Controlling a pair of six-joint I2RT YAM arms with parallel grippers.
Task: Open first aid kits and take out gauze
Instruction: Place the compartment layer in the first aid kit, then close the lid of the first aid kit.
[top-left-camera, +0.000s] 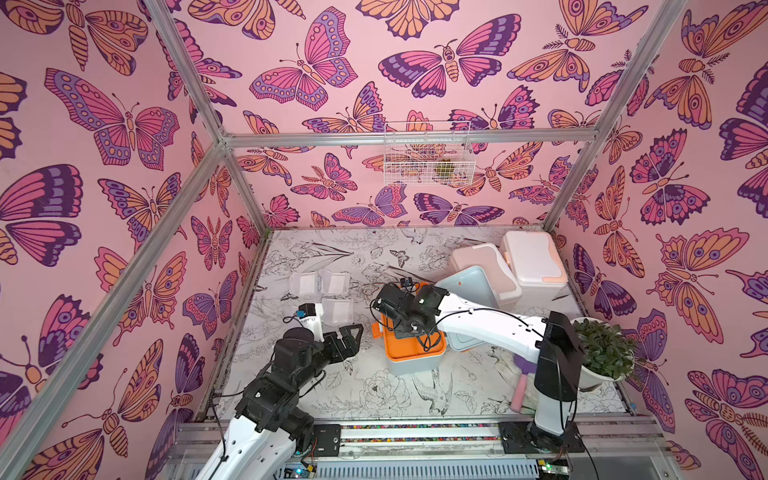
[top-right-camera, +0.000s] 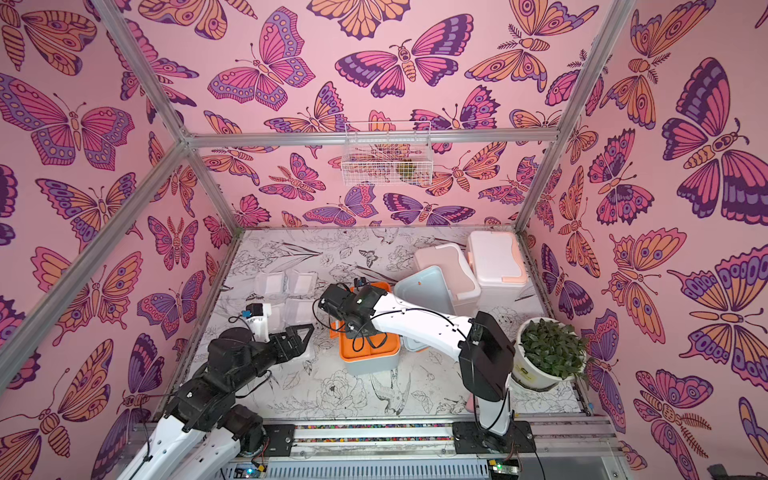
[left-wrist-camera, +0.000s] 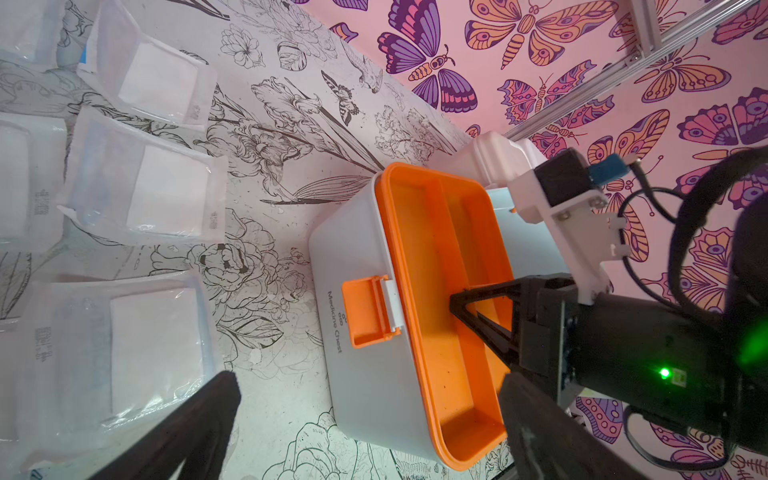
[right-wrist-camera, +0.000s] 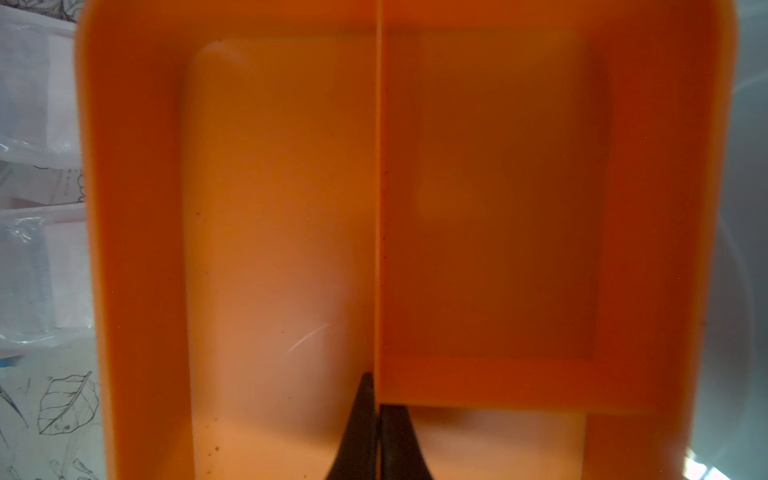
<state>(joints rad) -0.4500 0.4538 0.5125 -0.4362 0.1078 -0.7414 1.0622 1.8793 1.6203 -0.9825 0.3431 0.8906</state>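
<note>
The light blue first aid kit (top-left-camera: 409, 365) stands open mid-table, with an orange tray (top-left-camera: 432, 351) seated in its top. Its lid (top-left-camera: 471, 286) lies tilted to its right, against the dusty pink kit (top-left-camera: 484, 259). The white kit (top-left-camera: 534, 255) beside that one is closed. My right gripper (right-wrist-camera: 378, 399) points down into the tray, shut on its thin middle divider (right-wrist-camera: 378, 208); the left wrist view shows the right gripper (left-wrist-camera: 455, 299) there too. Several gauze packets (top-left-camera: 337, 311) (left-wrist-camera: 158, 191) lie flat to the left. My left gripper (top-left-camera: 353, 340) (left-wrist-camera: 370, 384) hovers open between them and the blue kit, holding nothing.
A potted plant (top-left-camera: 604, 353) stands at the right edge behind my right arm. A pink-handled purple brush (top-left-camera: 521, 390) lies near that arm's base. A wire basket (top-left-camera: 428, 158) hangs on the back wall. Pink walls close in three sides.
</note>
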